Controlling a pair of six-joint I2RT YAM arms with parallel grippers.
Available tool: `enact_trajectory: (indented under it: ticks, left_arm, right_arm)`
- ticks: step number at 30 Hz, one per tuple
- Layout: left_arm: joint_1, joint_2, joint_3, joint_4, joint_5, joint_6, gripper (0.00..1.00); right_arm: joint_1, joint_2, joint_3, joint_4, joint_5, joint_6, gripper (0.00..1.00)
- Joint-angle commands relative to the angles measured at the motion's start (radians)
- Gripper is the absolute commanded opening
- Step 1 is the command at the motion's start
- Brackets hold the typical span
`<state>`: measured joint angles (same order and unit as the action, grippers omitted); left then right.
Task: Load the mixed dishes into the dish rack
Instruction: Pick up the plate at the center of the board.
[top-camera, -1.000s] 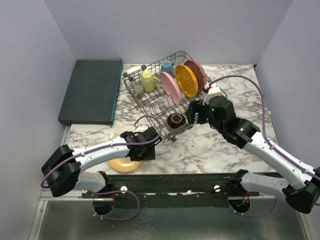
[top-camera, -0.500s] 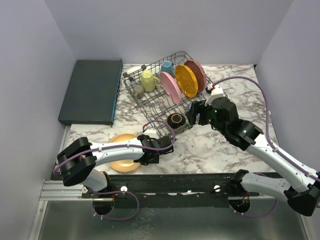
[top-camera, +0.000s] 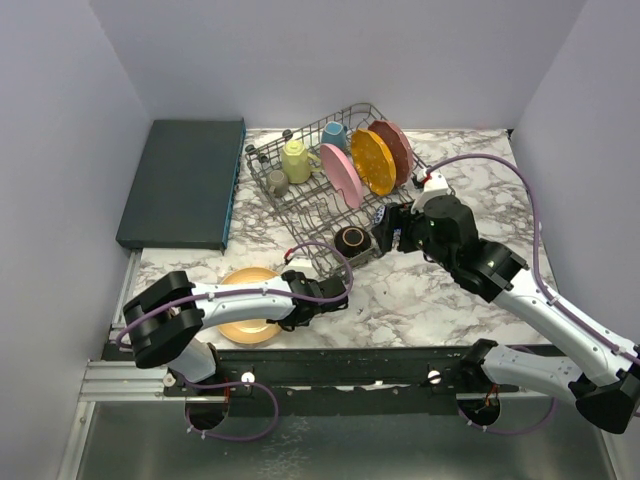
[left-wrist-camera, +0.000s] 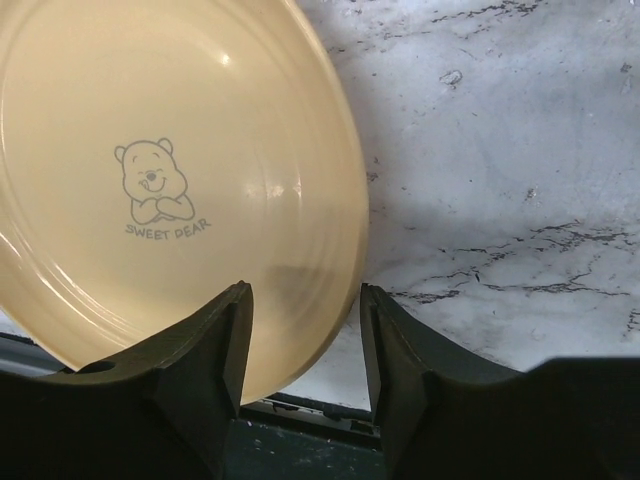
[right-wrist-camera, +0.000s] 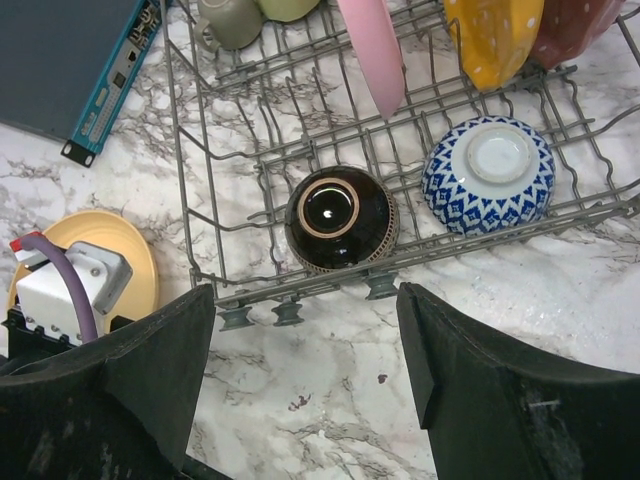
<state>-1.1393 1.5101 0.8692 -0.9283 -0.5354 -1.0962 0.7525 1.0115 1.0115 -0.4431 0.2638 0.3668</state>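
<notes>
From above, I see the left tool (top-camera: 325, 297) low near the front edge of the surface (top-camera: 400, 292), at the right rim of the tan plate (top-camera: 245, 318), which lies flat outside the dish rack (top-camera: 310, 205). The right tool (top-camera: 385, 232) hangs over the rack's near corner, beside the brown bowl (top-camera: 351, 240).

On my left wrist view the fingers (left-wrist-camera: 210, 360) stand parted astride the plate's rim, released, not clamped.

On my right wrist view that tool gapes wide, grasping nothing, above the overturned brown bowl and a blue-white bowl (right-wrist-camera: 488, 177) in the rack; a pink plate (right-wrist-camera: 372, 55) stands upright behind them.
</notes>
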Motion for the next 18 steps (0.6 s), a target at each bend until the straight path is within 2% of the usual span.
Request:
enact_trajectory:
  ticks: [1, 9, 15, 18]
  left_arm:
    - [-0.006, 0.021, -0.001, -0.009, -0.052, 0.001, 0.51]
    - [-0.006, 0.048, -0.008, 0.018, -0.046, 0.019, 0.38]
    - [-0.006, 0.054, -0.018, 0.035, -0.041, 0.03, 0.21]
    - [-0.006, 0.048, -0.012, 0.037, -0.04, 0.034, 0.15]
  right_arm:
    - [-0.002, 0.006, 0.001, -0.015, -0.025, 0.019, 0.79]
    - [-0.002, 0.035, 0.006, -0.011, -0.04, 0.027, 0.78]
    - [-0.001, 0.039, 0.004, -0.007, -0.036, 0.027, 0.78]
    - [-0.001, 0.039, 0.004, -0.006, -0.035, 0.027, 0.78]
